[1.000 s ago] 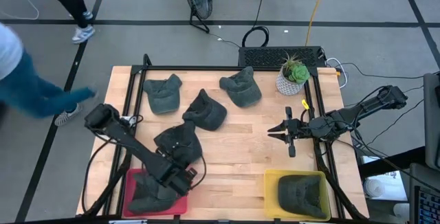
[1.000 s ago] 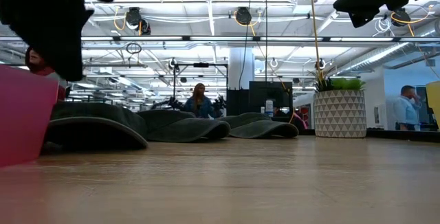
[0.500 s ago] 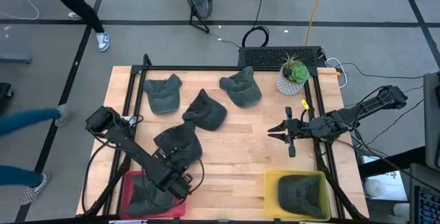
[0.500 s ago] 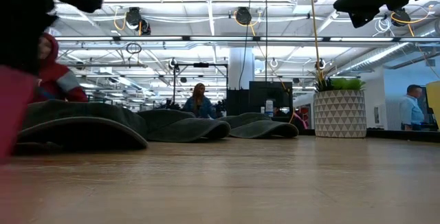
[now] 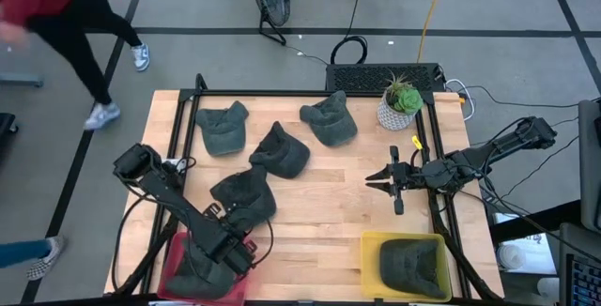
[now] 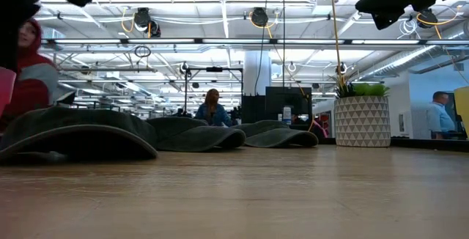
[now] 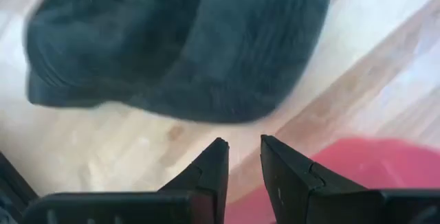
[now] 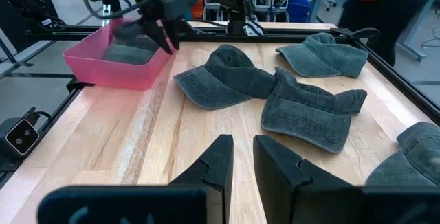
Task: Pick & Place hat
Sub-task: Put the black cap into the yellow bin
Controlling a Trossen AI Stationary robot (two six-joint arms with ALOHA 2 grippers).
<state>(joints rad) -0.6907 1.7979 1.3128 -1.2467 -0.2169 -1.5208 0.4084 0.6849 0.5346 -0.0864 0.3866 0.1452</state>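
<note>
The left gripper (image 5: 230, 252) is hanging over the pink bin (image 5: 175, 250) at about seven o'clock on the table (image 5: 319, 221), its fingers (image 7: 206, 176) drawn close with only a thin gap between them and nothing pinched. A dark hat (image 5: 202, 273) is already lying inside that bin, so the step in hand is probably getting clear of the bin and going for another one. The nearest hat (image 5: 246, 191) is lying on the bare wood just beyond the bin, towards the table's centre, and it is filling the left wrist view. To take it well, the fingers should be spreading wide before dropping, coming down over a fold of the crown, not the flat brim, and staying clear of the bin's wall. Three more hats (image 5: 280, 150) are lying towards twelve o'clock. The right gripper (image 5: 377, 178) is waiting near three o'clock, its fingers slightly parted and empty, above the bare wood near the yellow bin (image 5: 368, 250), which also holds a hat (image 5: 411, 266).
</note>
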